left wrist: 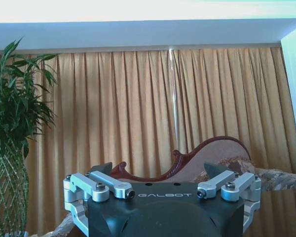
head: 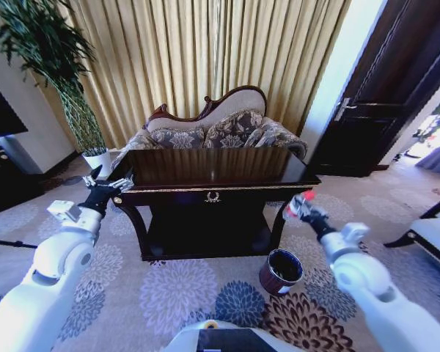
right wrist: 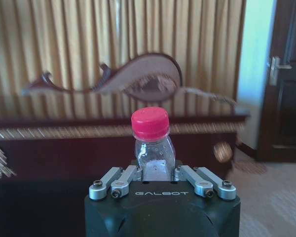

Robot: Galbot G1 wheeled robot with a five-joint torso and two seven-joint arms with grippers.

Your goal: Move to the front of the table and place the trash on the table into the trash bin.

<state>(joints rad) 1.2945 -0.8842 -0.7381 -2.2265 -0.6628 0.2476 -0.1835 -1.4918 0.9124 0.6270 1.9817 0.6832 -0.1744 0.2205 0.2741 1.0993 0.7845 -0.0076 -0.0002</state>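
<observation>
A room with gold curtains and a floral carpet was seen, with the table placed at the centre of the head view and a carved sofa set just behind it. A potted plant was seen at the upper left and a dark door at the upper right.

The right gripper was held at the right of the frame, beside the table's front right corner and above the floor. Its fingers were closed partway around the water bottle, which was gripped upright by its clear body, with the red cap left standing above the fingers.

The trash bin was seen on the carpet, lower in the frame than the bottle and near the table's right leg.

The left gripper was held by the table's left front corner, with its fingers spread wide and nothing between them.
</observation>
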